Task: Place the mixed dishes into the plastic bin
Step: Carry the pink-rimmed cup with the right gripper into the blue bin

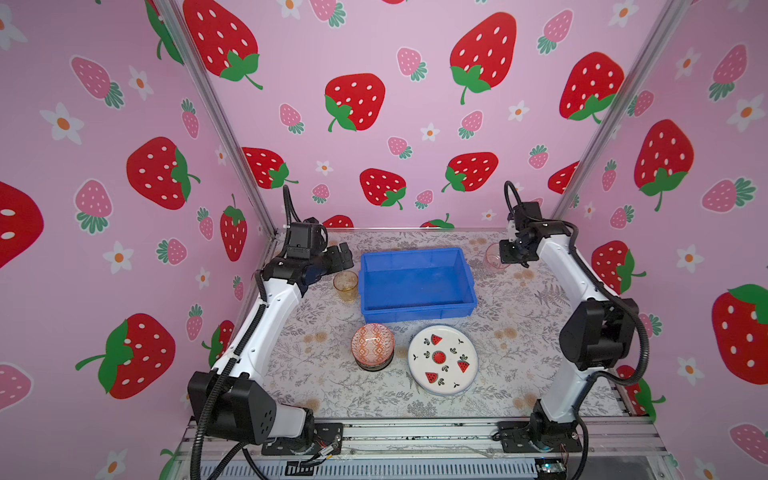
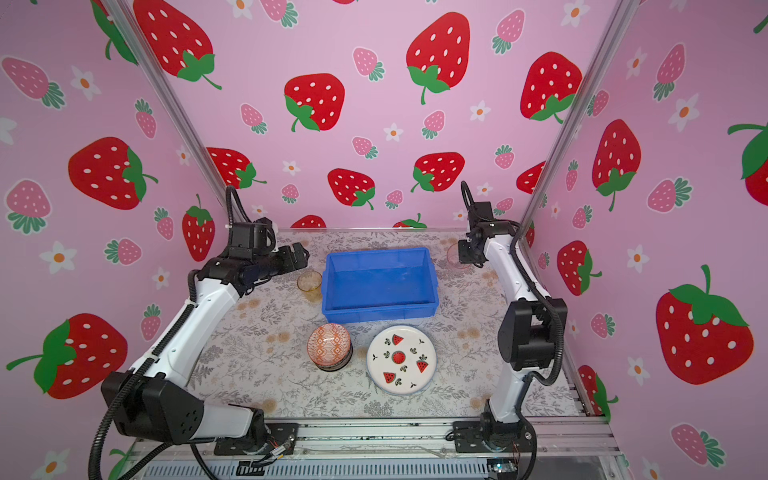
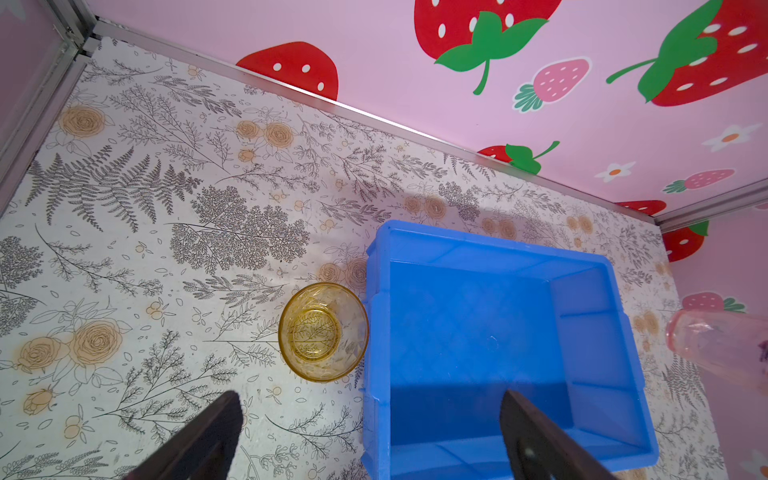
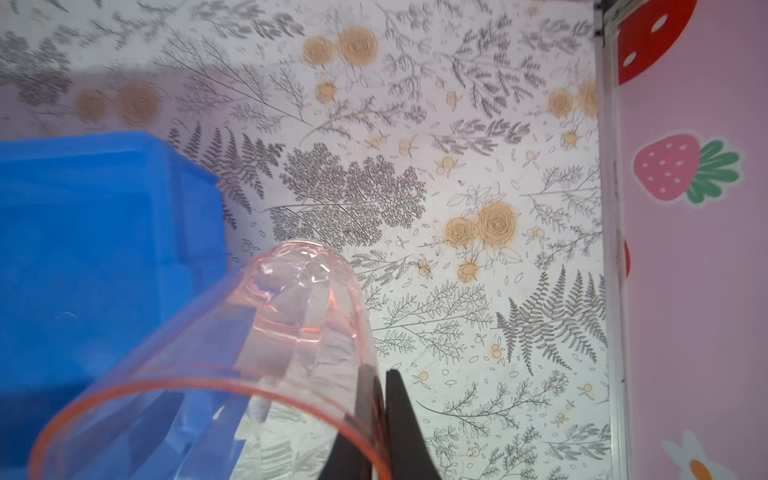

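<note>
— Closest lies the watermelon plate point(image 1: 442, 359), flat on the desk point(image 1: 519, 332) by its front edge. Just left of it an orange bowl point(image 1: 372, 343) sits on top of darker bowls point(image 1: 375, 366); how many, I cannot tell.

— And the bin?

— The blue bin point(image 1: 417, 316) stands behind both, mid-desk, empty. Every dish is outside it.

— What are your pincers doing?

— My right pincer point(image 4: 383, 415) is pressed together on the wall of the pink tumbler point(image 4: 291, 316), one finger inside the rim and one outside. That tumbler is off the bin's far right corner, outside it, and looks tilted in my left wrist view; whether its base touches the desk I cannot tell.

— The left one?

— My left pincer point(image 1: 340, 255) is spread wide and holds nothing. It hangs near the bin's far left corner, apart from the amber tumbler point(image 3: 323, 331), which stands upright on the desk just beside the bin's left wall. Through its clear base the desk's leaf print shows.
</note>
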`<action>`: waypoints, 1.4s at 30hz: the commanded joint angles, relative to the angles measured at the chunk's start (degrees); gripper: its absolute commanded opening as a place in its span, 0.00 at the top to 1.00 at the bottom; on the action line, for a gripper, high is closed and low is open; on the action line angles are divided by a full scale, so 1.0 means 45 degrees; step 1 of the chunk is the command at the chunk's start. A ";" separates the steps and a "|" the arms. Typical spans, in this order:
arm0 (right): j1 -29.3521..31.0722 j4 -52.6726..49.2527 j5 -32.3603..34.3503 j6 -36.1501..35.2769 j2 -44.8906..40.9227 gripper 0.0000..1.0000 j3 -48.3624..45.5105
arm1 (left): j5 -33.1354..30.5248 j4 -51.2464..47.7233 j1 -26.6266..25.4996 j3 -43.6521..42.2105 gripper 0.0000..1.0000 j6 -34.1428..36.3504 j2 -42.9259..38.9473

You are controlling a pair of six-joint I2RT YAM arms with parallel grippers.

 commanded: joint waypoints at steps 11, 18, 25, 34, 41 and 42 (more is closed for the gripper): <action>0.3164 -0.0978 0.0192 0.1041 0.2296 0.98 0.3123 | -0.0095 -0.0044 0.0066 -0.0290 0.01 0.0183 -0.0206; 0.3201 -0.1184 0.0222 0.1428 0.4082 0.97 0.4626 | -0.0054 -0.0095 0.0071 -0.0268 0.01 0.0185 -0.0167; 0.3197 -0.1309 0.0453 0.1478 0.4971 0.98 0.5172 | -0.0081 -0.0119 0.0071 -0.0261 0.01 0.0245 -0.0143; 0.3128 -0.1299 0.0333 0.1400 0.5545 0.97 0.5209 | -0.0154 -0.0144 0.0054 -0.0267 0.01 0.0235 -0.0089; 0.3024 -0.1318 0.0394 0.1416 0.5846 0.96 0.5272 | -0.0174 -0.0155 0.0067 -0.0271 0.01 0.0262 -0.0072; 0.3006 -0.1308 0.0420 0.1419 0.5902 0.95 0.5269 | -0.0160 -0.0152 0.0071 -0.0271 0.01 0.0246 -0.0069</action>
